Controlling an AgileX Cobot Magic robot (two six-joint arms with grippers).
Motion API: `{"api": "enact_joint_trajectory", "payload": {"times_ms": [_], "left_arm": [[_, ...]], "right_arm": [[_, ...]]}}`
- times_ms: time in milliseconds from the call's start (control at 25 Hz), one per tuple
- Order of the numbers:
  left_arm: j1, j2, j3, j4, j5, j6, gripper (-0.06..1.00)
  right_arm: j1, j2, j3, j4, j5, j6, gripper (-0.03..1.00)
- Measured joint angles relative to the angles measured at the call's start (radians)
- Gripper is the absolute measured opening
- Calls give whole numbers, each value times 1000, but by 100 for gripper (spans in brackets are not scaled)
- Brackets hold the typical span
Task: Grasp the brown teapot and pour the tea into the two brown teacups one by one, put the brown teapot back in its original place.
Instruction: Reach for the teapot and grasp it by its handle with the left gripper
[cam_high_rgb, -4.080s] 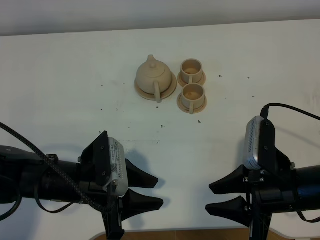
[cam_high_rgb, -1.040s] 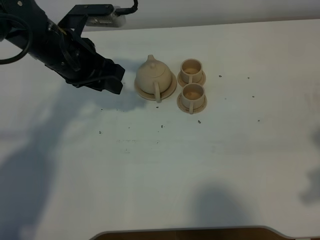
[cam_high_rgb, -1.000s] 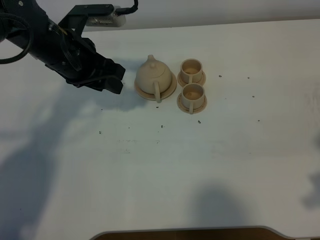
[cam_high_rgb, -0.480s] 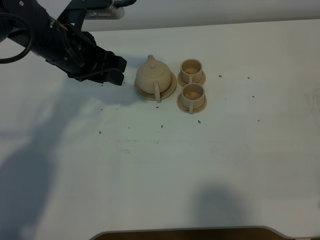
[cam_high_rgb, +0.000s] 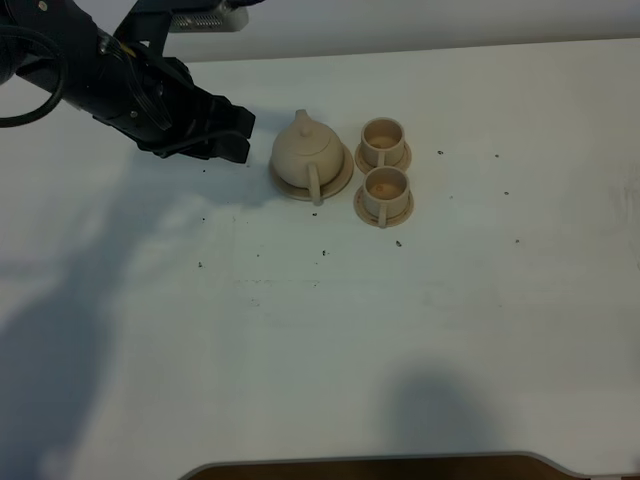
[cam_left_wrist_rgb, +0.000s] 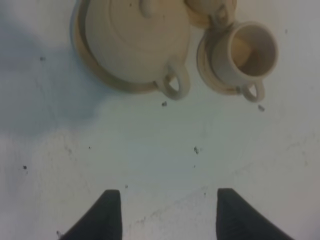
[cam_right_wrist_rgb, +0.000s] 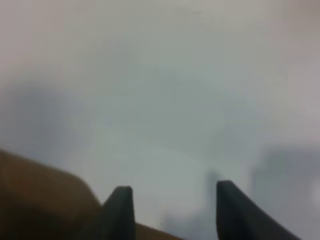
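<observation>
The beige-tan teapot (cam_high_rgb: 307, 151) stands on its wide round saucer (cam_high_rgb: 335, 186) at the back middle of the white table, its loop handle toward the front. Two small beige cups, the far one (cam_high_rgb: 382, 138) and the near one (cam_high_rgb: 386, 187), sit on their small saucers just right of it. My left gripper (cam_high_rgb: 238, 133) is open and empty, raised just left of the teapot. In the left wrist view the teapot (cam_left_wrist_rgb: 137, 42) and one cup (cam_left_wrist_rgb: 247, 54) lie beyond the open gripper (cam_left_wrist_rgb: 167, 212). My right gripper (cam_right_wrist_rgb: 172, 210) is open, empty, and out of the exterior view.
The white table (cam_high_rgb: 400, 320) carries small dark specks in front of the tea set. Its brown front edge (cam_high_rgb: 380, 468) shows at the bottom. The left arm's shadow falls over the table's left side. The right wrist view shows blurred table and a brown edge (cam_right_wrist_rgb: 40, 200).
The left gripper has shifted slightly up and toward the back beside the teapot. The tea set has not moved. Compared with 4.1 s ago, both arms left the front edge.
</observation>
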Motion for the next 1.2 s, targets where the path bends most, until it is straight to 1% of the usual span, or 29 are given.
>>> {"api": "enact_joint_trajectory", "payload": {"times_ms": [160, 280, 400, 880, 1200], "left_arm": [[0, 0, 0, -4, -4, 11, 43], [0, 0, 0, -4, -12, 14, 43], [0, 0, 0, -4, -17, 20, 43], [0, 0, 0, -4, -23, 52, 43], [0, 0, 0, -4, -23, 69, 43]], "right_arm": [[-137, 0, 0, 1, 0, 0, 40], [-211, 0, 0, 1, 0, 0, 40], [-254, -10, 0, 1, 0, 0, 40], [-262, -296, 0, 1, 0, 0, 40], [-262, -314, 1, 1, 0, -1, 40]]}}
